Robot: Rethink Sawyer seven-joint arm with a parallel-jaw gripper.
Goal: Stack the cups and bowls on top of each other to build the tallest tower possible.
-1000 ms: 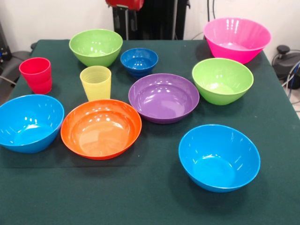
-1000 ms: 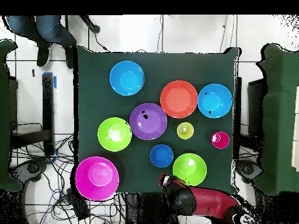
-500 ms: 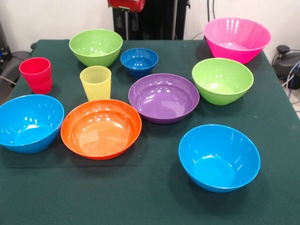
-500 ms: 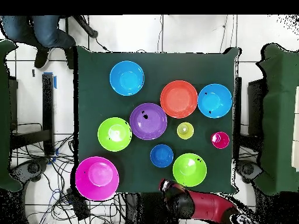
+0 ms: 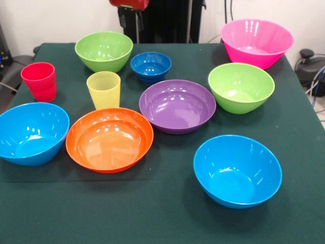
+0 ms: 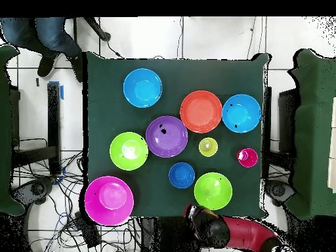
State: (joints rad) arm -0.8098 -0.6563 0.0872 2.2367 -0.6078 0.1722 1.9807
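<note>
All bowls and cups stand apart on the green table; nothing is stacked. At the back are a lime green bowl, the small dark blue bowl and the big pink bowl. In the middle are the red cup, the yellow cup, the purple bowl and a second lime green bowl. In front are the orange bowl and two light blue bowls. My gripper is drawn back at the top edge, behind the far lime green bowl; the overhead view shows it off the table's edge.
A person's legs show at the overhead view's top left, beside the table corner. Cables and dark stands lie on the floor around the table.
The arm has drawn back a little toward its base and shifted sideways, left in the front view. No bowl or cup has moved.
</note>
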